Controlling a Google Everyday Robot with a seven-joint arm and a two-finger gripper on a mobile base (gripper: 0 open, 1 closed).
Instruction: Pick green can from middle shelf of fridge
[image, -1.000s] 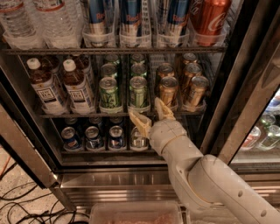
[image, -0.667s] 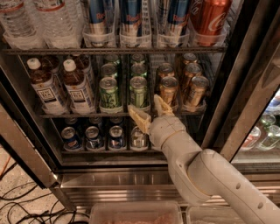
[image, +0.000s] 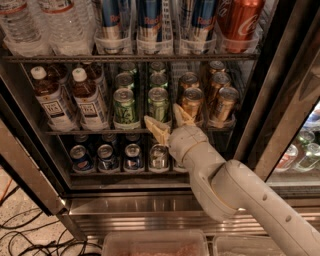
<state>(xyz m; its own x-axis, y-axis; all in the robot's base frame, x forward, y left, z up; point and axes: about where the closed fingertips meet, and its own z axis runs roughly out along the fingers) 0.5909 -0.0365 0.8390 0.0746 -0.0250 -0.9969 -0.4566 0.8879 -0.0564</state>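
Camera view has the green can (image: 159, 102) standing upright at the front of its lane on the middle shelf (image: 95, 132) of the fridge (image: 150, 206), with more green cans lined up behind it. Just to its left stands a second green can (image: 125, 105) with a darker label, and to its right gold cans (image: 192, 104) fill two lanes. Brown tea bottles (image: 90, 97) occupy the shelf's left end. The gripper (image: 161, 113) hovers at the shelf's front rail, low before the green can, its two pale fingers (image: 156, 127) spread apart, one tip by the can's lower left edge, the other by its lower right. Nothing is pinched. The pale arm (image: 235, 190) rises from the lower right. Blue cans (image: 107, 157) sit on the rack below; tall blue cans (image: 150, 20) and a red can (image: 240, 20) stand above.
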